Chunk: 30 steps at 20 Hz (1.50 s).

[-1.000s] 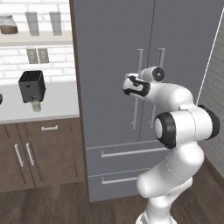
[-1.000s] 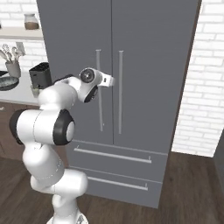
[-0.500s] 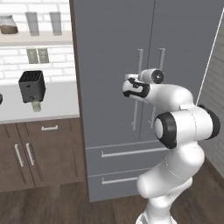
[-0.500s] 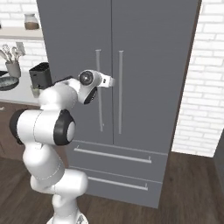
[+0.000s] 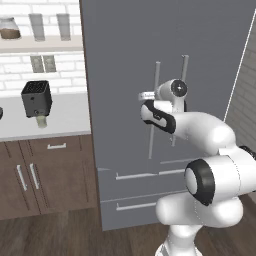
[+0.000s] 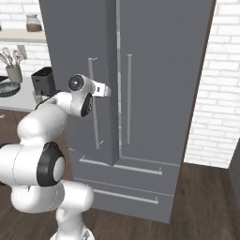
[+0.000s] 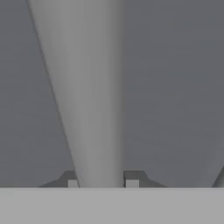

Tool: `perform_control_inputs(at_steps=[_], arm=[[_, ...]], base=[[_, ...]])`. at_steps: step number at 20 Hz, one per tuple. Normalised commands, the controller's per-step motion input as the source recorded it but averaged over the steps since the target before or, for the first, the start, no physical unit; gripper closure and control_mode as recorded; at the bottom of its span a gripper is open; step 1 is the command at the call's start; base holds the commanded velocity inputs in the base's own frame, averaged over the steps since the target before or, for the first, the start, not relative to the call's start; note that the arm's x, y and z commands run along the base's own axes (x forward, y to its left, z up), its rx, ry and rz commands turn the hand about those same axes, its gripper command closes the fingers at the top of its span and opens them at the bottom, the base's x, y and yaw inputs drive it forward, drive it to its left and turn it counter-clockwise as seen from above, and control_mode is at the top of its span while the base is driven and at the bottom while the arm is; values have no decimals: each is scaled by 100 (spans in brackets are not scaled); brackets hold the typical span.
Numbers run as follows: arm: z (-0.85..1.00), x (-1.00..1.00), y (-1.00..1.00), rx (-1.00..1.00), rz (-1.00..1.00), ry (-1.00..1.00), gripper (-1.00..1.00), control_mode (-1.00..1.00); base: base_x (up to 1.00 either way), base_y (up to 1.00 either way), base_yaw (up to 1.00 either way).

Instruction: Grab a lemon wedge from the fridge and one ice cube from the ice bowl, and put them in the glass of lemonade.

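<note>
Hand view: our jaws close on the fridge (image 5: 130,60) left door's handle (image 7: 94,109). Left of the fridge, on the desk (image 5: 65,117), we see the toaster (image 5: 36,98) with the glass of lemonade (image 5: 42,121) before it.

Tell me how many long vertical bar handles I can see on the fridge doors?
2. The left door's handle is the one the hand is at, with a finger on each side of it. The right door's handle stands free beside it. The fridge drawers below carry horizontal bars instead.
</note>
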Motion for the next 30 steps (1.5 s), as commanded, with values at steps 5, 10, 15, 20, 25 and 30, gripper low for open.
perform_control_inputs(at_steps=[5,10,15,20,25,30], arm=[[26,-86,47,-4,6,0,100,-100],[42,-84,37,-3,4,0,-100,-100],[48,-74,22,-1,4,0,-100,-100],[66,-99,18,2,3,-10,-100,-100],[76,-96,18,8,7,-4,-100,-100],[62,-100,5,11,6,0,-100,-100]], base=[[0,0,0],[0,0,0],[0,0,0],[0,0,0],[0,0,0],[0,0,0]])
